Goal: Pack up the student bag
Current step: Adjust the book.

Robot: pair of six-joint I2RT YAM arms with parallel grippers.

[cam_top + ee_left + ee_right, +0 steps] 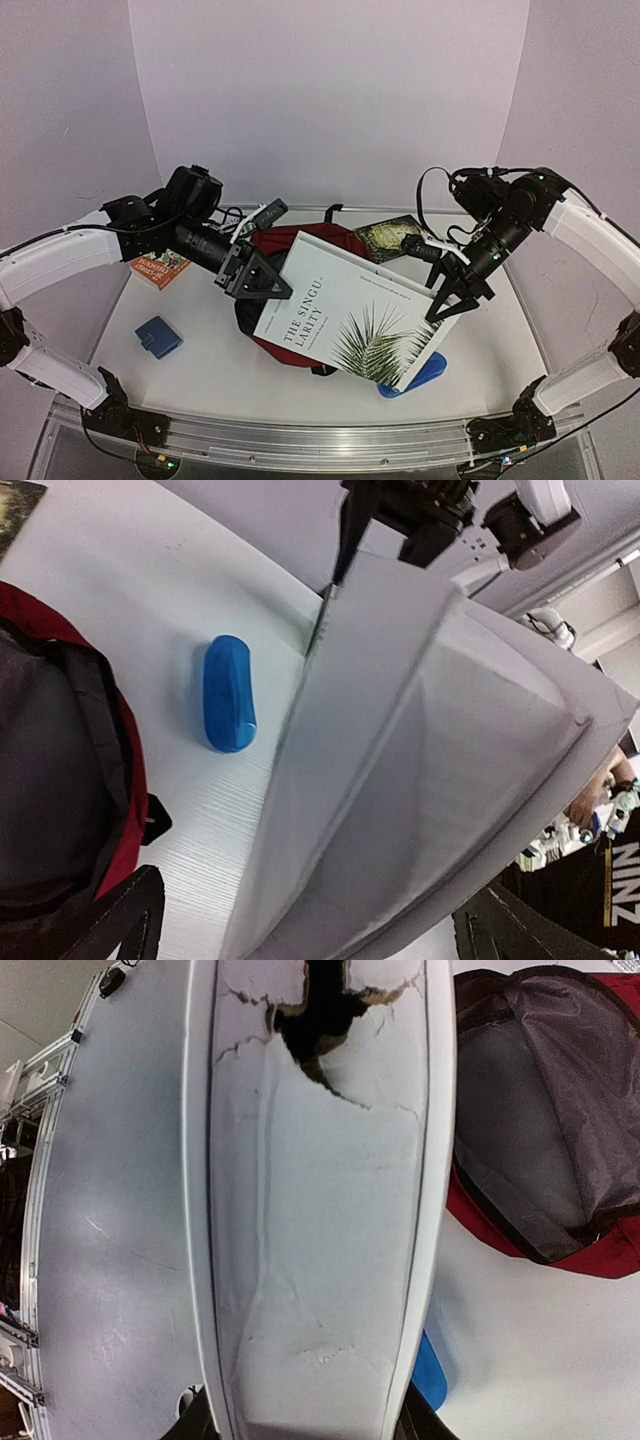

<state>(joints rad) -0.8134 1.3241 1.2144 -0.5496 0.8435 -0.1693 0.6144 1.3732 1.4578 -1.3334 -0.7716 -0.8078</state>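
A large white book (350, 320), titled "The Singularity" with a palm leaf on its cover, hangs tilted over the student bag (272, 240), a dark red backpack lying open with its grey lining (530, 1110) showing. My right gripper (452, 295) is shut on the book's right edge; in the right wrist view the book's page edge (310, 1210) fills the space between the fingers. My left gripper (262, 283) stands open at the middle of the book's left edge. In the left wrist view the book (420, 760) sits between the spread fingers (125, 920) without touching them.
A blue oblong case (412, 378) lies on the table under the book's lower right corner. A small blue square pouch (158, 336) lies at the left, an orange book (160, 267) behind it. A dark book with a green picture (392, 236) lies behind the bag.
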